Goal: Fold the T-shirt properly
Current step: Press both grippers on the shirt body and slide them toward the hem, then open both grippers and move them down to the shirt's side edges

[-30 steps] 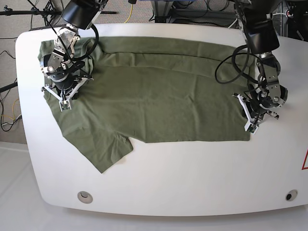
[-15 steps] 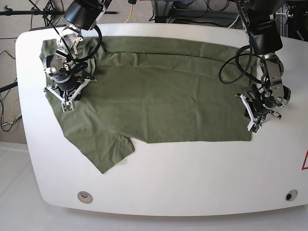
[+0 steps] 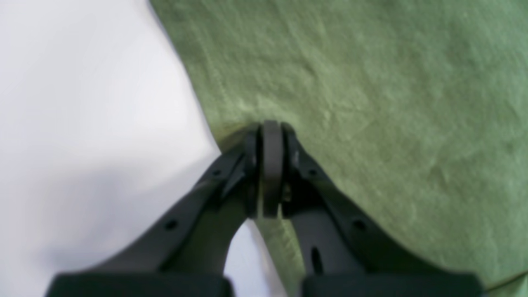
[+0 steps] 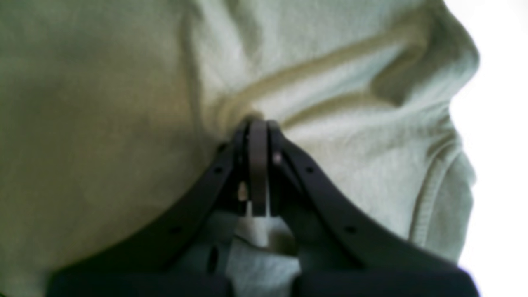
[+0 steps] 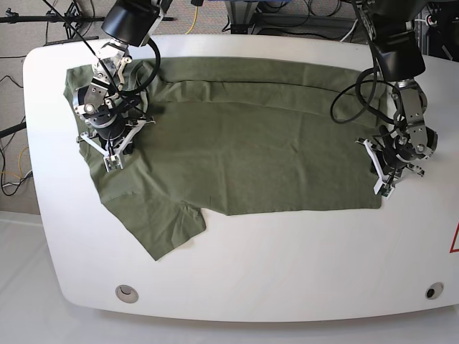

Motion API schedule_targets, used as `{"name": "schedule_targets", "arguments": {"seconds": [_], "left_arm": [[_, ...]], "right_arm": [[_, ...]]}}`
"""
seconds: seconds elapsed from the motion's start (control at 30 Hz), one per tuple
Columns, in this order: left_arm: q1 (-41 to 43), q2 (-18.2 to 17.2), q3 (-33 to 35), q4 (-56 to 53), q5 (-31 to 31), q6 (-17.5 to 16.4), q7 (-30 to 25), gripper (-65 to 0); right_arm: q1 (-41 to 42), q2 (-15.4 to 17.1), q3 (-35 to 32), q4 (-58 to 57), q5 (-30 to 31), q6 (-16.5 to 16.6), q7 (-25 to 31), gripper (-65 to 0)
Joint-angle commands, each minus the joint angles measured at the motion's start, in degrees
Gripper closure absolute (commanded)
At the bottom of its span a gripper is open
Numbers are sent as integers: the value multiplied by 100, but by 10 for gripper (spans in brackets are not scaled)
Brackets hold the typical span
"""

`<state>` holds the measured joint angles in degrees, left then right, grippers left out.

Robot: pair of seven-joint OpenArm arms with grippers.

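Observation:
The olive-green T-shirt (image 5: pixel 244 150) lies spread across the white table (image 5: pixel 287 265), with one sleeve pointing toward the front left. On the right of the base view, my left gripper (image 5: pixel 382 188) is at the shirt's right edge. The left wrist view shows its jaws shut on that edge of the shirt (image 3: pixel 371 82), where the cloth puckers at my left gripper (image 3: pixel 270 128). My right gripper (image 5: pixel 113 163) is over the shirt's left part. In the right wrist view my right gripper (image 4: pixel 258 123) is pinched shut on wrinkled fabric of the shirt (image 4: pixel 103 103).
Two round holes (image 5: pixel 126 292) (image 5: pixel 433 291) sit near the table's front edge. A red mark (image 5: pixel 455 236) shows at the right edge. Cables and stands lie behind the table. Bare tabletop (image 3: pixel 82 103) borders the shirt on the left gripper's side.
Both grippers have shifted toward the base view's right, and the whole shirt has slid a little that way with them. Both jaws stayed shut.

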<state>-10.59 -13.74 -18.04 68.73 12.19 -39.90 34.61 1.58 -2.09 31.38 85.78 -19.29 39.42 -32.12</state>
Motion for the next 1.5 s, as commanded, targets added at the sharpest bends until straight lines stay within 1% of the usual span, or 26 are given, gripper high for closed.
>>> {"name": "schedule_targets", "arguments": {"seconds": [0.0,0.2,0.53,0.67,0.87,1.13,1.37,1.47], "left_arm": [[0,-116,-11,-20,210,-10,297,0],[0,-116,-11,-20,228,-10,-28,0],[-27,-125,-11,41,219,-10,-28,0],[-159,-116,-73,244,219,-10,-28,0],[-211,-90,-451,569,219,-10,-28,0],[-466,-90,-495,850,228,-10,-19,0],[-475,-81,-512,1272,210,-10,-19,0],[-475,-2,-618,1448,210,-10,-19,0]], "right_arm": [[48,11,-12,42,-54,58,-107,0],[57,37,-12,42,-54,58,-107,0],[66,55,-21,68,-54,58,-107,0],[39,55,-21,297,-54,58,-107,0],[13,46,-21,719,-54,58,-107,0],[13,46,-21,877,-54,58,-116,0],[39,46,-21,1159,-54,58,-116,0],[75,55,-30,1264,-54,58,-116,-6]]}}
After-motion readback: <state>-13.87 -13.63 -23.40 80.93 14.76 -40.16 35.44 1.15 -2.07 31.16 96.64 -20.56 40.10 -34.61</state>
